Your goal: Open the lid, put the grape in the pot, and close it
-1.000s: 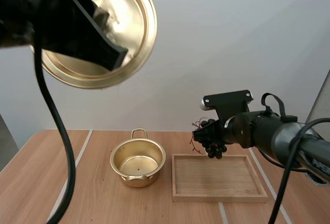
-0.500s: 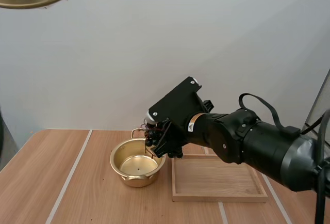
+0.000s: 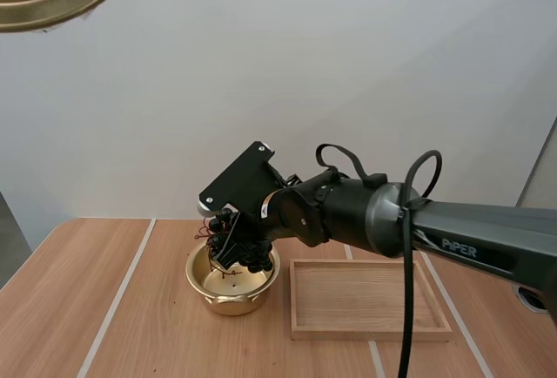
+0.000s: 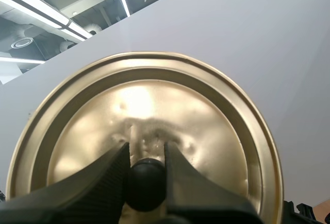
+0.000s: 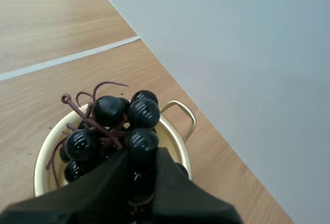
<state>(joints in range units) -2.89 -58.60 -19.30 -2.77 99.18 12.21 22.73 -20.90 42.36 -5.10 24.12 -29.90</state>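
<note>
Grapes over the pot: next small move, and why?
Probably open the right gripper and let the grapes drop: its tips pinch the bunch right over the open pot, low at the rim, while the left gripper holds the lid high, clear.

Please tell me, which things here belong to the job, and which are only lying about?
Belonging to the job: round golden metal pot; round golden metal lid in the left end effector; bunch of dark grapes in the right end effector.
Lying about: shallow rectangular wooden tray.
</note>
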